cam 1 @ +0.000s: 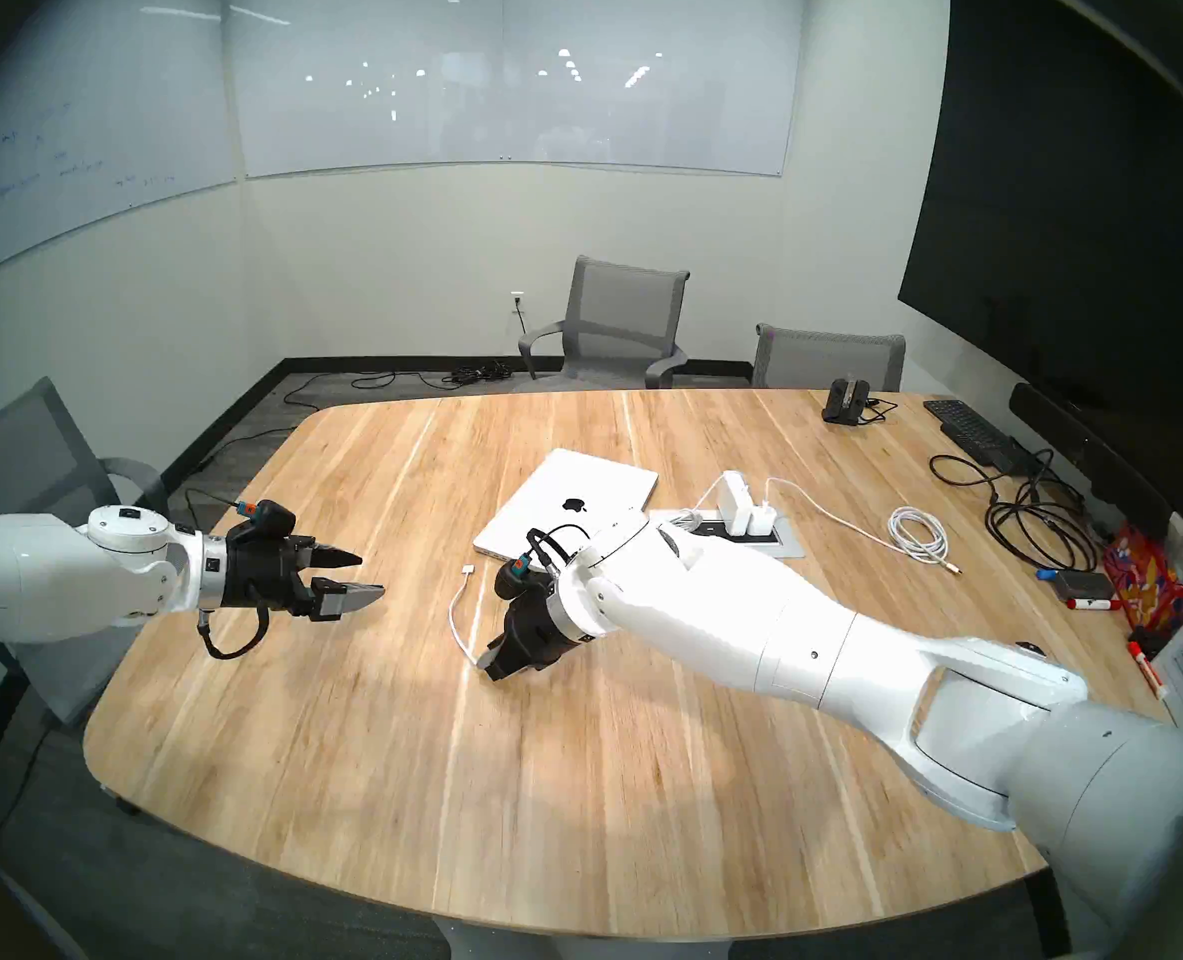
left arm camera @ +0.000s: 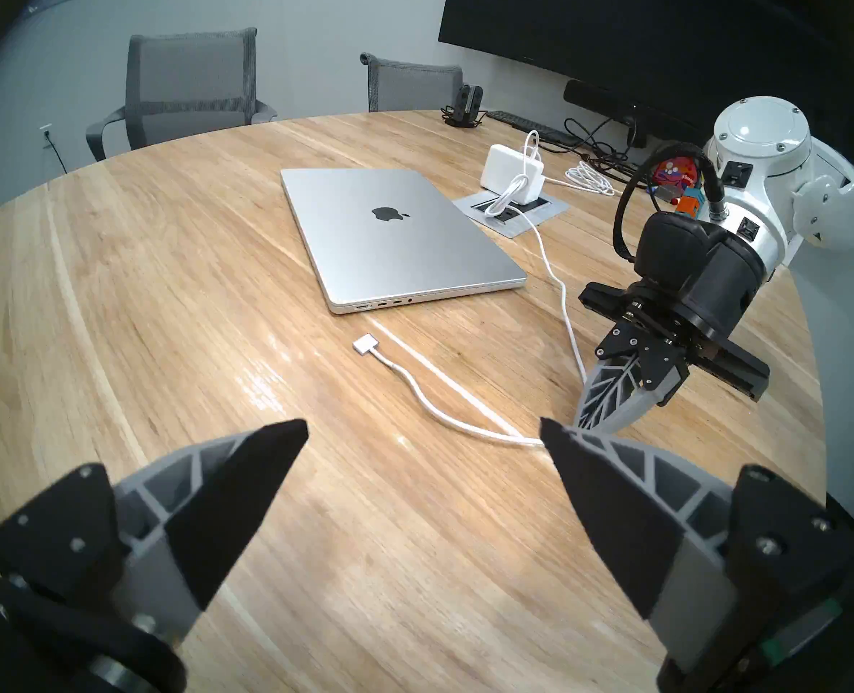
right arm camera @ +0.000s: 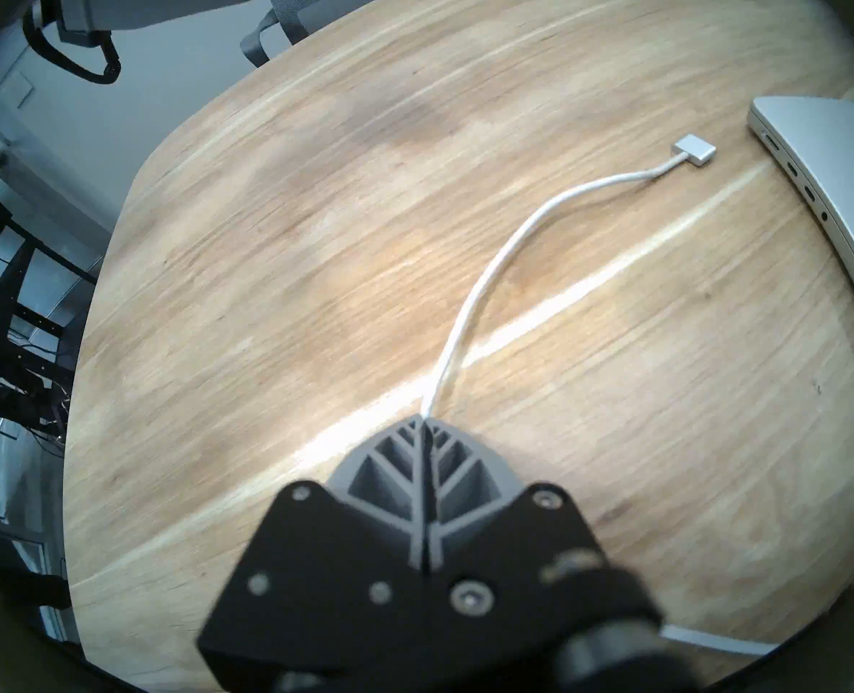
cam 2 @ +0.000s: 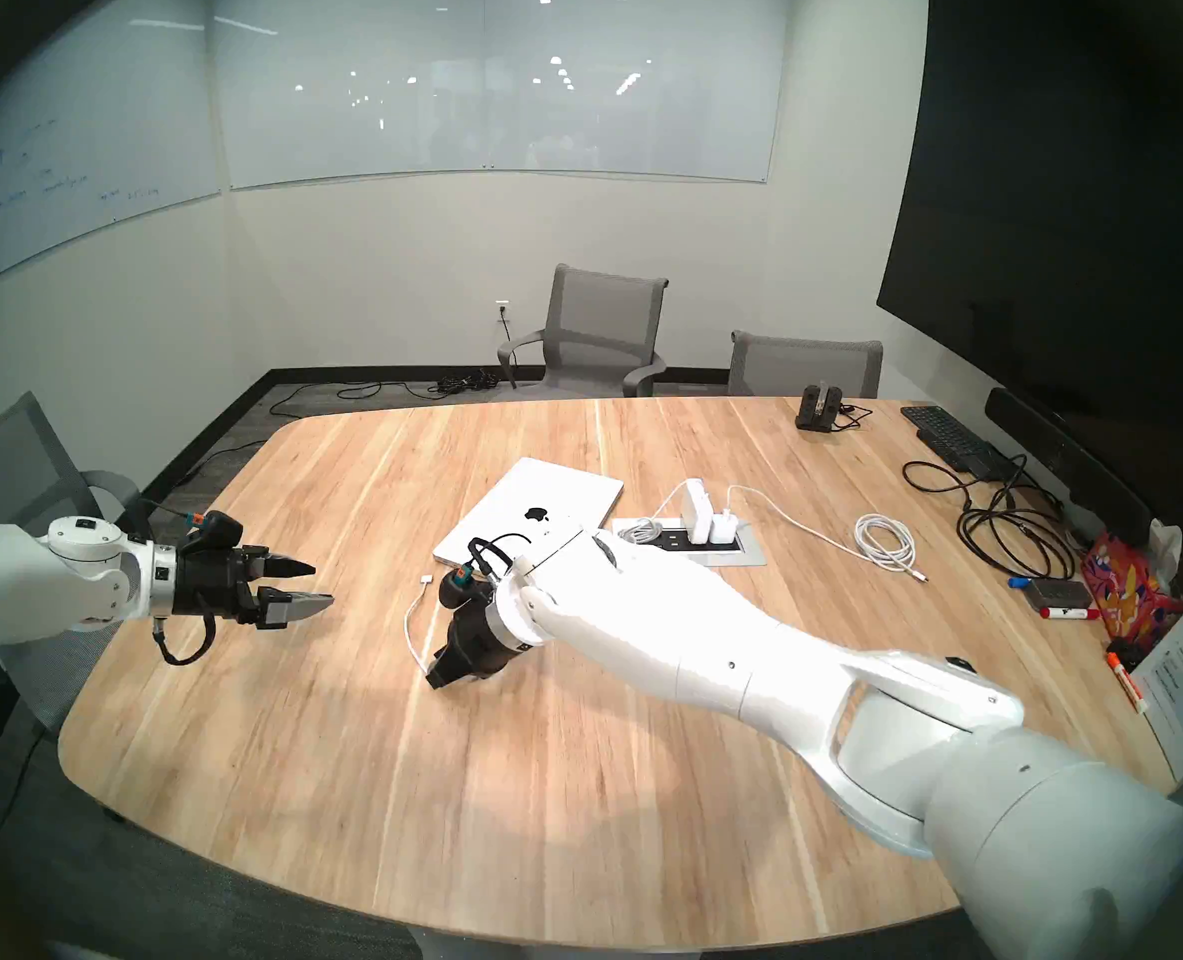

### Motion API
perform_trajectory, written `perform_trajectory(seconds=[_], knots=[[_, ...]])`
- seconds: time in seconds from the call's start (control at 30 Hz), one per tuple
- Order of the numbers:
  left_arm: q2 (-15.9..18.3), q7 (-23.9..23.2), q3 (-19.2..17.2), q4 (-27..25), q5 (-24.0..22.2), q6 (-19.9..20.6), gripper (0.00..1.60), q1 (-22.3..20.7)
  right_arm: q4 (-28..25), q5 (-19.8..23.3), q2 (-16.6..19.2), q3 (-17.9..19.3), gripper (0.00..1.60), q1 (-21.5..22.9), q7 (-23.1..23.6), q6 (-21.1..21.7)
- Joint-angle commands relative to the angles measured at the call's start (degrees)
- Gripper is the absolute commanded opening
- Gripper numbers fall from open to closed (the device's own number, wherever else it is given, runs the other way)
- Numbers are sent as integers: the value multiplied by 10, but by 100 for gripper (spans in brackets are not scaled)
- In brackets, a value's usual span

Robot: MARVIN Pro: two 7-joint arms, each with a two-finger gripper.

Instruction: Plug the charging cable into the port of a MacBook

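Observation:
The closed silver MacBook [cam 1: 575,501] lies mid-table, black logo up; its port edge [left arm camera: 385,304] faces my left wrist camera. The white charging cable [right arm camera: 490,272] curves over the table, and its flat plug [right arm camera: 845,149] lies flat a short way from the laptop's port edge [right arm camera: 810,192], apart from it. My right gripper [cam 1: 486,666] points down at the table and is shut on the cord [left arm camera: 430,402], well back from the plug [left arm camera: 365,348]. My left gripper [cam 1: 371,576] is open and empty, held above the table's left side, away from the cable.
A white power adapter [cam 1: 737,498] stands in the table's outlet plate to the right of the laptop. A coiled white cable [cam 1: 918,532], black cables [cam 1: 1032,515], a black keyboard [cam 1: 970,432] and markers [cam 1: 1087,602] lie at the right. Grey chairs [cam 1: 616,321] stand beyond the far edge.

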Motion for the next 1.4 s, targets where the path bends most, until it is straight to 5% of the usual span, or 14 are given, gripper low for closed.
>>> perform_trajectory(seconds=[0.0, 0.33, 0.97, 1.37], knots=[[-1, 0, -7, 0, -1, -1, 160, -7, -11, -3, -3, 3, 58, 6, -5, -1], [-1, 0, -7, 0, -1, -1, 160, -7, -21, -6, -1, 2, 107, 5, -17, 6], [-1, 0, -7, 0, -1, -1, 160, -7, -53, -14, 19, 7, 115, 8, -40, 15], [-1, 0, -7, 0, -1, -1, 160, -7, -71, -16, 28, 12, 100, 5, -42, 11]])
